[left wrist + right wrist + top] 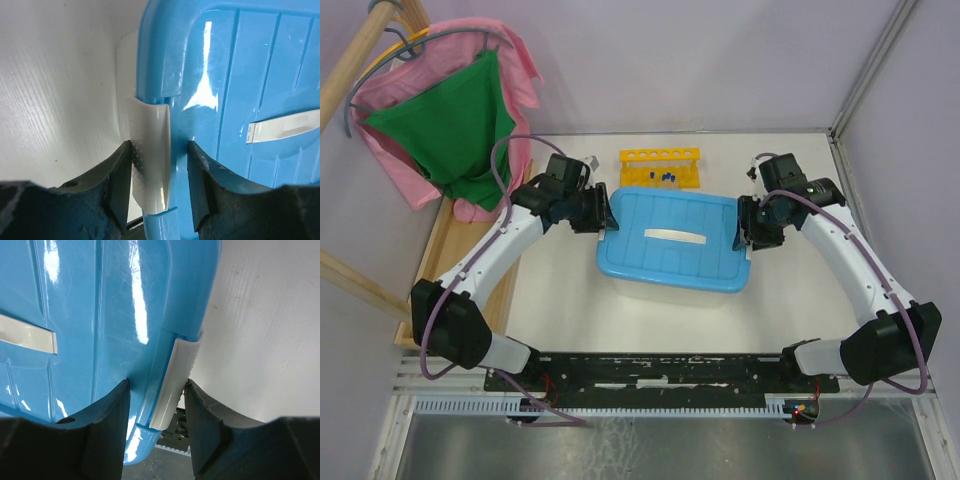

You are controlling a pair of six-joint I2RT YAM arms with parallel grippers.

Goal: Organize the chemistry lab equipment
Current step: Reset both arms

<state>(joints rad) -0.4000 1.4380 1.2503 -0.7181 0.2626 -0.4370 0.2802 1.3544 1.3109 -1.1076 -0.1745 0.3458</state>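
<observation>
We see the left claw [160, 192] clamped on the blue lid's [670, 240] left white latch [150, 160], the right claw [157, 427] on the right latch [172, 385]. The yellow rack [661, 166] stands behind on the counter [560, 290].

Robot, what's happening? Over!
Both claws, left claw and right claw, clamping white latches on blue lid. Yellow rack waits behind tub.

Right claw [156, 405], 2 black fingers [112, 420] straddling blue lid [100, 315] rim and white clip [172, 385]
</observation>
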